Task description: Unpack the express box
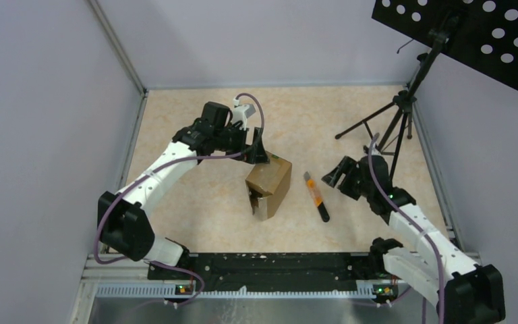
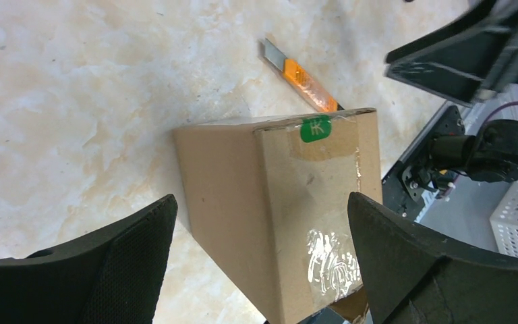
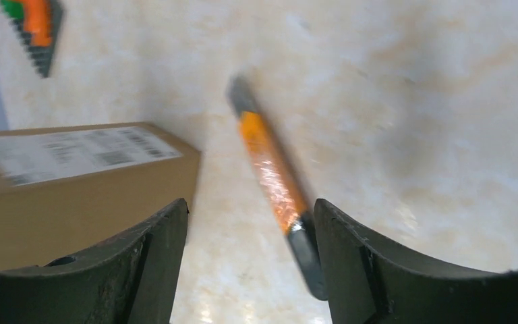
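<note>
The express box (image 1: 270,185) lies about in the middle of the counter (image 1: 209,219), a little nearer to the left edge than to the right one. Its long axis goes from the far edge toward the near edge and leans slightly to the near left corner. The taped face, with a green sticker (image 2: 315,128) at its rim, is turned toward the left tool (image 1: 259,154). This tool stands over the far end of the box. It is released, with its jaws wide on both sides of the box; I cannot tell if they touch it. An orange knife (image 1: 315,196) lies on the counter just right of the box, slanting the other way and not touching it. The right tool (image 3: 251,206) hovers over the knife with its jaws apart, grasping nothing.
</note>
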Action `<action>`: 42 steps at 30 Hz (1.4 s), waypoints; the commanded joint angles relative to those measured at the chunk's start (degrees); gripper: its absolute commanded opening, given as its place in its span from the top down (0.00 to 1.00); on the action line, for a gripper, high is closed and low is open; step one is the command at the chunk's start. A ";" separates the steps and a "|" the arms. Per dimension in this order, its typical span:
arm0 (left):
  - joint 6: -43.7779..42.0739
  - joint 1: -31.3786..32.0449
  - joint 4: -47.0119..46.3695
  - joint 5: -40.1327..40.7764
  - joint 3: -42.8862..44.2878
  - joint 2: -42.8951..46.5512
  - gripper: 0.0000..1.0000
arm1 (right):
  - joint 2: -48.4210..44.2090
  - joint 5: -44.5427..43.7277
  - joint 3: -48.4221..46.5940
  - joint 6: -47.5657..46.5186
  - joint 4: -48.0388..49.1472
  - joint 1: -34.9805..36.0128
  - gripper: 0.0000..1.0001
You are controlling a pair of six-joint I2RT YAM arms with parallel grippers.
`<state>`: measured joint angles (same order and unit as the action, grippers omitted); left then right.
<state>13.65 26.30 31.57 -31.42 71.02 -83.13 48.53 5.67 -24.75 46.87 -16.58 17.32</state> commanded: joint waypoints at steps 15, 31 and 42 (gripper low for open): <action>6.10 -0.79 5.17 11.84 -5.27 11.01 0.02 | 23.71 -7.12 -40.27 -24.88 -3.52 24.02 0.50; 6.07 -0.92 8.72 13.27 -9.21 16.45 0.02 | 32.37 -6.16 -45.03 -29.32 -5.31 27.24 0.60; 5.16 -0.99 8.83 10.75 -8.20 16.03 0.03 | 37.40 -4.79 -46.84 -30.50 -8.19 24.60 0.73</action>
<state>19.51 25.58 41.08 -19.11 61.91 -68.07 84.16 0.34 -70.65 16.93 -22.48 43.68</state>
